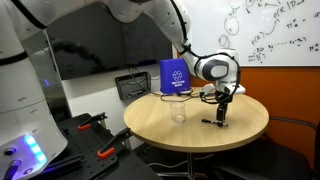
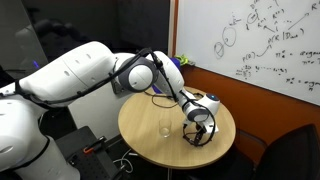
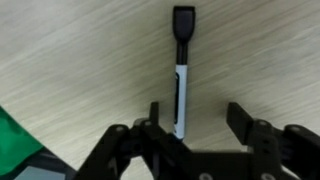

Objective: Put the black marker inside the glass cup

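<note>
**Open hand over the marker, cup off to the left**

On the left of the round bench (image 1: pixel 150 128) stands the glass cup (image 1: pixel 178 111), upright, near my hand but apart from it. To its right the black marker (image 3: pixel 180 85) lies flat on the wood. In the wrist view its long axis runs straight away from me, cap at the far end, squarely across the line between my fingers (image 3: pixel 157 118). It sits between them, closer to the left one than to the right. My hand (image 3: pixel 196 112) hangs right above it, released, jaws spread wide and holding nothing. The marker has a black cap and a white barrel with a dark strip along it. It is slim and smooth, so I judge it may roll if I close off-centre.
</note>
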Controlling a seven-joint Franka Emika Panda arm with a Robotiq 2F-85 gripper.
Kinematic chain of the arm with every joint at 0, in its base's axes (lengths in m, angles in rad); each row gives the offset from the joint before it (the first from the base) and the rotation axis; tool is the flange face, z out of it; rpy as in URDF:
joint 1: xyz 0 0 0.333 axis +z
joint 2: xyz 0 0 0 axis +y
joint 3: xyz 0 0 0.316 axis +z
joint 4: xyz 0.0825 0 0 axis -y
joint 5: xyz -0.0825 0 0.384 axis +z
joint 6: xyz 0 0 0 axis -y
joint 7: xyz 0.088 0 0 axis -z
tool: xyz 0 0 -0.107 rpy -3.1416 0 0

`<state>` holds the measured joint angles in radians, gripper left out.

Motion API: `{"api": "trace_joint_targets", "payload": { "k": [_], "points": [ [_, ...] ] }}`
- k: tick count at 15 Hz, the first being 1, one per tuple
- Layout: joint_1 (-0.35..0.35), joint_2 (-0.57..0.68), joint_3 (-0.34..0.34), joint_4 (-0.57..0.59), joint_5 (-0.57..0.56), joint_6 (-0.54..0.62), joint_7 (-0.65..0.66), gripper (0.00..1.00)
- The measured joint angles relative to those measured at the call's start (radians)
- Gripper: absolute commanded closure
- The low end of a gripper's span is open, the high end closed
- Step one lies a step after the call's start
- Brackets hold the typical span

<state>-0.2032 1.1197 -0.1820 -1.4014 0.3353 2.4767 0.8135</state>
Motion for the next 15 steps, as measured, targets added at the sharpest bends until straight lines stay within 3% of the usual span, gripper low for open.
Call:
{"api": "trace_joint_targets", "payload": {
  "k": [5, 6, 11, 15],
  "points": [
    [-0.014, 0.025, -0.001, 0.062, 0.000, -0.041, 0.000, 0.95],
    [-0.014, 0.028, -0.003, 0.069, 0.000, -0.048, 0.000, 0.99],
    [0.002, 0.033, -0.016, 0.089, -0.007, -0.087, 0.019, 0.97],
    [0.088, 0.012, -0.088, 0.087, -0.061, -0.120, 0.138, 0.97]
  ]
}}
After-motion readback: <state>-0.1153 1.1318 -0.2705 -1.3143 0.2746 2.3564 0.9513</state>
